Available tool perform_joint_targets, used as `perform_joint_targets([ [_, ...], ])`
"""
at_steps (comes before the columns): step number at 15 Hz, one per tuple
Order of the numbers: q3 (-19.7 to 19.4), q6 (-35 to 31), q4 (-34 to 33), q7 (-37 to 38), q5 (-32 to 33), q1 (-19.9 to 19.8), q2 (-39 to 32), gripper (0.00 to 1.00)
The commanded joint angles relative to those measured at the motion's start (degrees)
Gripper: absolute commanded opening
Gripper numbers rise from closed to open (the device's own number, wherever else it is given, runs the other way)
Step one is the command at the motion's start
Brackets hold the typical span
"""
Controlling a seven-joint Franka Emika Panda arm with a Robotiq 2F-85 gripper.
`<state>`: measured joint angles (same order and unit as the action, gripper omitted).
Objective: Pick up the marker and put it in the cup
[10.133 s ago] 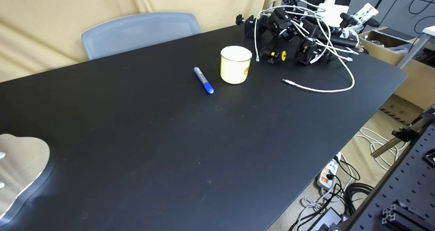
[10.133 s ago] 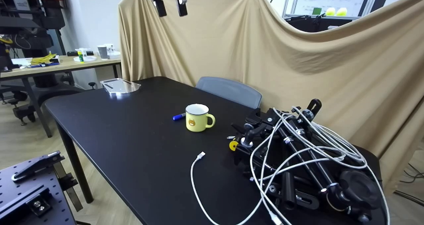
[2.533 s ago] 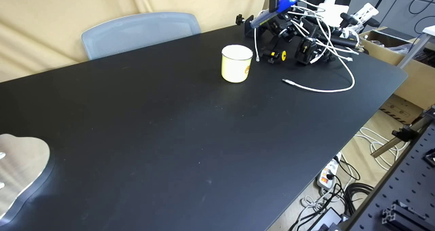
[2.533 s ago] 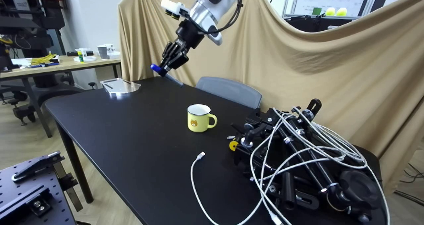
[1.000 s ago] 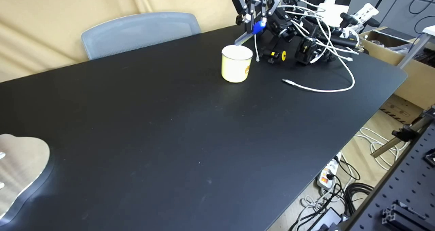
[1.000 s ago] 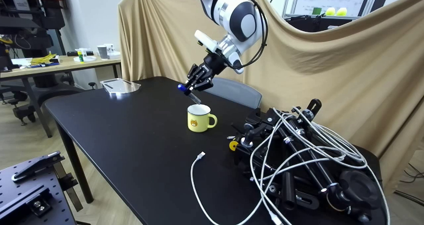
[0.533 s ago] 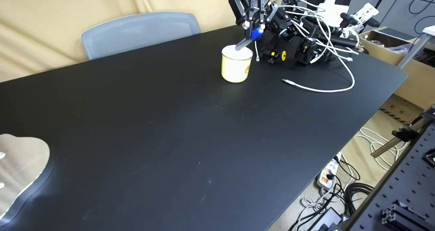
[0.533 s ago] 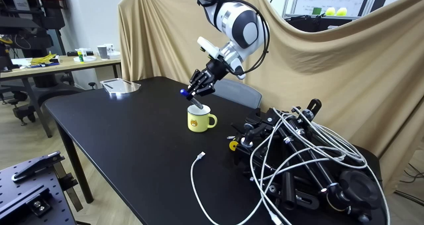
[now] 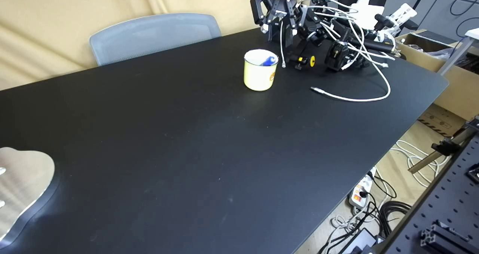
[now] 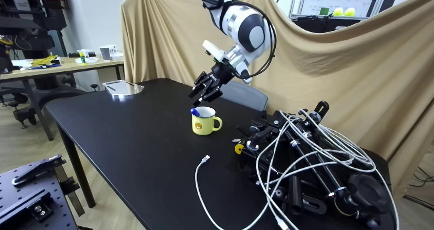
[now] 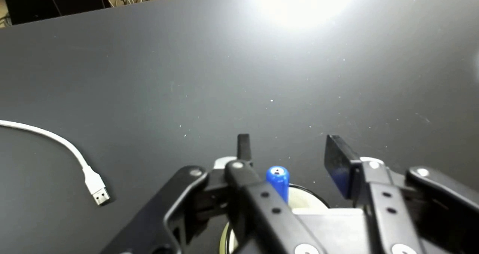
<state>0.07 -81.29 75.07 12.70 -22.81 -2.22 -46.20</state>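
I have the claw (image 11: 292, 156) spread just above the yellow mug (image 10: 206, 126), its fingers (image 11: 338, 165) standing well apart. The blue-capped marker (image 11: 278, 181) is in the mug, tilted, with its capped end up at the rim; most of the barrel is hidden from me by the mug's wall. The mug stands upright on the black worktop (image 9: 187, 164), and in an exterior view I can see its handle (image 10: 220, 123) and an animal-face print (image 10: 198, 125). A white USB cable (image 11: 92, 179) lies there too, apart from the mug.
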Motion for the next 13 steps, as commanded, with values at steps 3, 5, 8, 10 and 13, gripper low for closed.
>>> perform_joint_targets([
  [3,-0.71,-5.74,0.50,2.69,0.16,0.79,1.68,0.98],
  [5,-1.18,-13.06,3.10,2.23,2.46,2.32,4.51,1.00],
  [8,-1.18,-22.95,7.89,2.55,5.00,4.41,9.45,1.00],
  [10,-0.37,-28.50,11.05,3.59,4.20,4.77,12.26,1.00],
  [13,1.17,-27.76,14.46,2.93,2.22,4.49,15.64,1.00],
])
